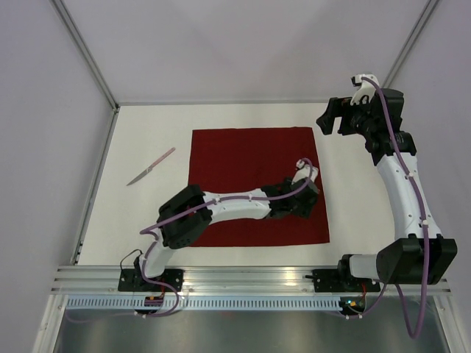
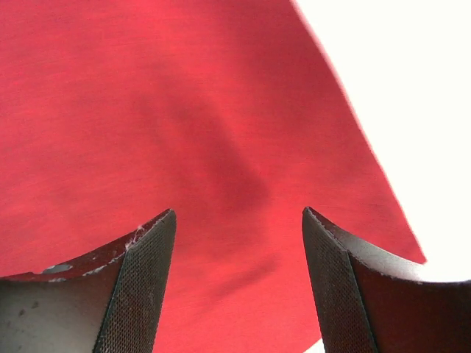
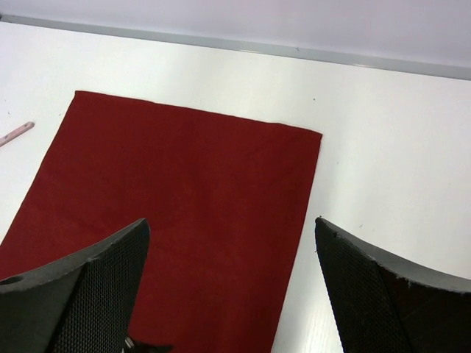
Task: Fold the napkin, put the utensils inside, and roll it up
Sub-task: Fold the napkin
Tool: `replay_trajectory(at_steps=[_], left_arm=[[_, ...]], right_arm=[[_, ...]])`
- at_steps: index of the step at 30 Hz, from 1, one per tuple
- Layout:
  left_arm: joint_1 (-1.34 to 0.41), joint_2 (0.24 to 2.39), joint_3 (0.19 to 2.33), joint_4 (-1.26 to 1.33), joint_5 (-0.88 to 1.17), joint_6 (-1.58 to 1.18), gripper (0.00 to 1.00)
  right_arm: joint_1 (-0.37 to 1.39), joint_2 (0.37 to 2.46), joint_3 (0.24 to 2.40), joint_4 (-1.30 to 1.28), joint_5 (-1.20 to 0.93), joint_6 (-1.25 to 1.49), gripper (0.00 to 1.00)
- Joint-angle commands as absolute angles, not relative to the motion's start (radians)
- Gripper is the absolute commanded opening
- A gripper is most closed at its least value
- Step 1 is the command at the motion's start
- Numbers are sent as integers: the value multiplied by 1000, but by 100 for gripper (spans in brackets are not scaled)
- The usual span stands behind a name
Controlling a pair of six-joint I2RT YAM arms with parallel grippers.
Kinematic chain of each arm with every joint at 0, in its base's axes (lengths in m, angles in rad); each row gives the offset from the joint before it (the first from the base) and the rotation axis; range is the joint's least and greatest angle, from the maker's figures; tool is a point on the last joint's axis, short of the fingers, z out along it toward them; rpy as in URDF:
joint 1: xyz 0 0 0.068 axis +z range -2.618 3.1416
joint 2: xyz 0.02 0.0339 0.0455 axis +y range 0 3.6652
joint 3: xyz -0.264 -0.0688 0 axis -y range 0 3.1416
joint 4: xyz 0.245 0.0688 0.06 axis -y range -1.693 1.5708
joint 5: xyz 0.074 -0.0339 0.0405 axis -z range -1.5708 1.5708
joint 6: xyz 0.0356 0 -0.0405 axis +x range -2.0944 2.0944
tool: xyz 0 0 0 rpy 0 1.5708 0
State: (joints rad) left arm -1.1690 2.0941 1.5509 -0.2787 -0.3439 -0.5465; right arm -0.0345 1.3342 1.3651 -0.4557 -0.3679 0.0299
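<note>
- Napkin (image 1: 250, 158) lies flat and unfolded on the white table (image 1: 132, 206), centre-right. The left arm (image 1: 235, 202) crosses its near half and hides a strip of cloth.
- Left gripper (image 1: 309, 193) is over the napkin's near-right part in the top view. Its fingers are tucked under the wrist body there, so they can't be read from above.
- The left wrist view fills that in. Both fingers (image 2: 143, 294) are spread apart with nothing between them, and there is red cloth with a dark shadow below. The napkin's right edge runs diagonally, with bare table past it.
- Finger bases are cut off at the bottom of that view. Whether the tips touch the cloth, can't tell.
- Right gripper (image 1: 331, 118) is raised off the table near the napkin's far-right corner. From the top its two dark fingers show apart, with a gap between them.
- The right wrist view shows its fingers (image 3: 88, 294) wide apart and empty. It looks down on the napkin's far edge and far-right corner. The lower parts of the fingers are cropped.
- Knife (image 1: 151, 167) lies diagonally on the table left of the napkin, well apart from it. Grey blade end is nearer, pinkish handle farther.
- The right wrist view catches only the knife's handle tip at its left edge. The left wrist view doesn't reach it.
- The cloth reads bright red in the left wrist view and darker red in the other two.
</note>
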Motion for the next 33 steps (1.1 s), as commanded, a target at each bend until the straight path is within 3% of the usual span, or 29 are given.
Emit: replay_trajectory(at_steps=[1,11,33], left_arm=[[-1242,2167,1675,-258,-371,-448,73],[-1353,2304,1841,-267,-328,-365,68],[-1416,2356,1841,-241,-241,-368,54]], right_arm=[[-32,1296,1416,-499,-350,55,98],[-34,1305,1422,-502,-362,60,98],[-34,1321,1411,-509,-354,49,98]])
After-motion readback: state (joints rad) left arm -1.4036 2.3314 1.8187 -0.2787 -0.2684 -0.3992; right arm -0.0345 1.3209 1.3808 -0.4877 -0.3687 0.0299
